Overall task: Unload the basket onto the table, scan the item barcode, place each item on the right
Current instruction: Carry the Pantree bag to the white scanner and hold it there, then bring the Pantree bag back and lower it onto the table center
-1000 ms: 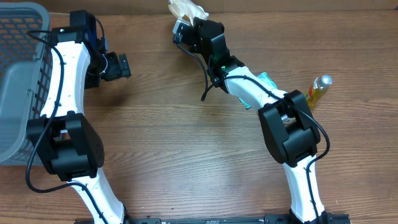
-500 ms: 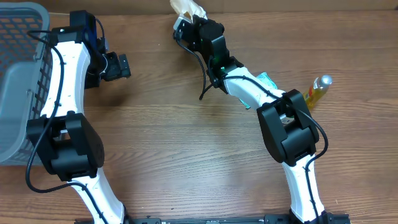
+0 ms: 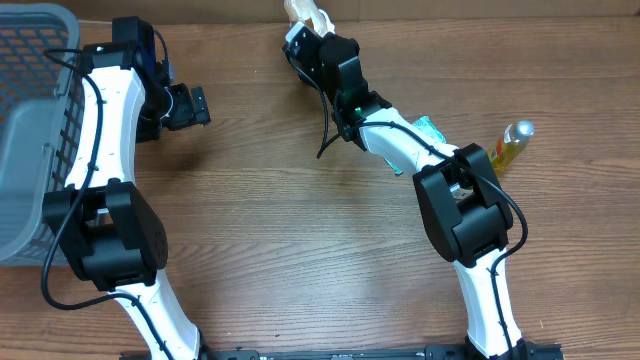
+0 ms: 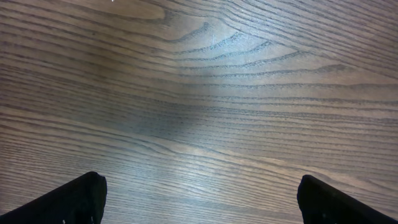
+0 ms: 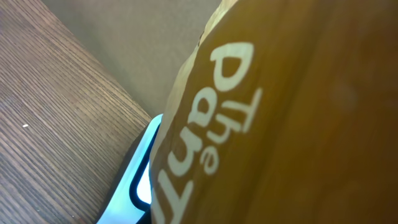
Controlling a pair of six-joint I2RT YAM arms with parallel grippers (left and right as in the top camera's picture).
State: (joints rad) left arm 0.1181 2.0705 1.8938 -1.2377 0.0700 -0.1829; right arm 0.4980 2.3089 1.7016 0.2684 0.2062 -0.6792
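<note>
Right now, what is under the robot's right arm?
A teal thing pokes out from under the right arm. The arm covers the rest, so what it is cannot be seen.

**Table** [image 4: 205, 93], under the left pincer [image 3: 203, 105]: brown wood with a bold wavy grain, smooth, low sheen.
**Packet** [image 5: 298, 124], in the right pincer [image 3: 300, 38]: ochre wrapper, smooth and matt, with white printed letters.
**Basket** [image 3: 30, 150], to the outer side of the left pincer: grey plastic with a latticed wall.
**Bottle** [image 3: 508, 145], well apart from the right pincer: glossy yellow body and a shiny silver cap that looks metallic.
**Arm shells** [image 3: 105, 110]: smooth white plastic with black joints.
</note>
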